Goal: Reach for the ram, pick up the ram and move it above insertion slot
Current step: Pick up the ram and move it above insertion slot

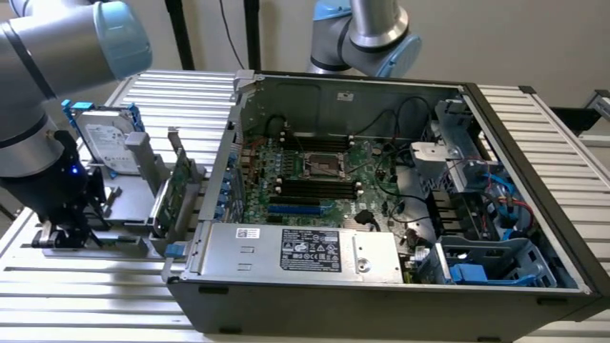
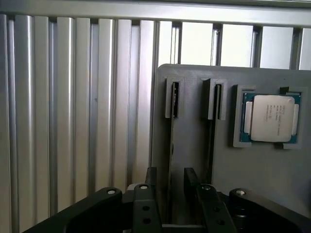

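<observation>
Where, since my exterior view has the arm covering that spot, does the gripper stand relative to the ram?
Observer: In the wrist view, the open gripper straddles the ram, its thin edge running between the jaws.
Operator: Is it touching the board?
Observer: No, a gap shows on both sides of the ram.
Operator: Anything else close by?
Observer: A second thin board stands in the neighbouring slot of the same grey holder.
</observation>
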### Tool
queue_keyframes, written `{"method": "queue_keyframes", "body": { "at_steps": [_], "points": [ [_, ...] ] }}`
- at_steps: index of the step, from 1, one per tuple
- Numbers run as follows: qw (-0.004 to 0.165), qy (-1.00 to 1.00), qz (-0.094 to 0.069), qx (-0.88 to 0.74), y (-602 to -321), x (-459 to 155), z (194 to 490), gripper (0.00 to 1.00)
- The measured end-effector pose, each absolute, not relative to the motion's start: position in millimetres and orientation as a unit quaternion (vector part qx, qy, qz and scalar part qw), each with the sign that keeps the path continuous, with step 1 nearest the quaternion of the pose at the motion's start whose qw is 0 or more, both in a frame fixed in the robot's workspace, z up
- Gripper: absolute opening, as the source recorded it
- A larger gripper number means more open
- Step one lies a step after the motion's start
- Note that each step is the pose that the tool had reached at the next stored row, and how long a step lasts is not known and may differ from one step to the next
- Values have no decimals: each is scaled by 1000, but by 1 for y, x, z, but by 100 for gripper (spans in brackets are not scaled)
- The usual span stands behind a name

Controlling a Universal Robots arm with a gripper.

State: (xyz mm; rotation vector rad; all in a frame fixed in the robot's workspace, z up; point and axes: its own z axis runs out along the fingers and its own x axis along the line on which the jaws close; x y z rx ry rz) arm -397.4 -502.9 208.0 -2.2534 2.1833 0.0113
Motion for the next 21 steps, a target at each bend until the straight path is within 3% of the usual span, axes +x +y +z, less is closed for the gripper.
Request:
{"method": "queue_keyframes", "body": {
  "at_steps": [15,17,19,20,21],
  "points": [
    [3,696,12,-718,-503,-397,198,36],
    [3,696,12,-718,-503,-397,198,34],
    [3,696,12,-718,-503,-397,198,22],
    [3,696,12,-718,-503,-397,198,22],
    [3,696,12,-718,-503,-397,198,15]
  ]
}}
